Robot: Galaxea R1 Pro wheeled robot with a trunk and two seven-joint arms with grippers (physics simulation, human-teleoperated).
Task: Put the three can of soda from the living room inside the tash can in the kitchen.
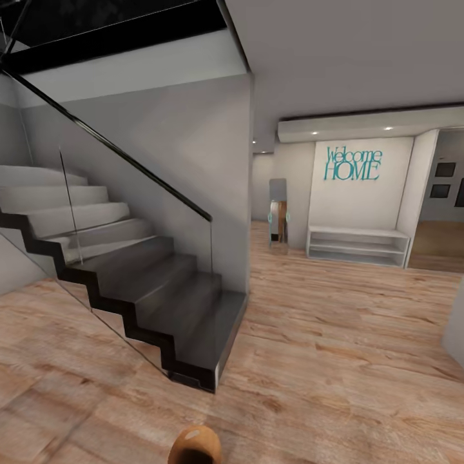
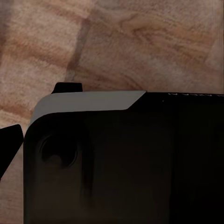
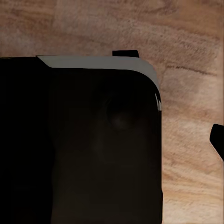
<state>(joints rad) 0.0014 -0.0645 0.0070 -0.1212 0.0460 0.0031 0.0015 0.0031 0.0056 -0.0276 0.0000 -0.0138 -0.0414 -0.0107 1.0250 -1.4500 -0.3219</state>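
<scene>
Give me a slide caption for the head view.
Robot in transit: dark staircase, wood floor, teal Welcome Home sign.

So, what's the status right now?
Hands: can't tell open or shut. Brown bin at the head view's bottom edge; cans unseen. Staircase ahead left, wood floor open.

Floor point(image 1: 335, 361) is rendered in light tan wood planks with darker brown grain streaks. Staircase point(image 1: 161, 290): lower treads dark grey to black, upper treads pale grey; handrail point(image 1: 116, 151) black, glass panel clear. Walls point(image 1: 187, 142) are shown in flat light grey. Lettering "Welcome HOME" point(image 1: 352, 164) is teal on a white panel. Shelf unit point(image 1: 357, 245) — white. A brown copper-toned rounded object point(image 1: 195, 444) is seen at the lower edge. Robot base point(image 2: 121, 163) — black with a grey edge strip.
</scene>
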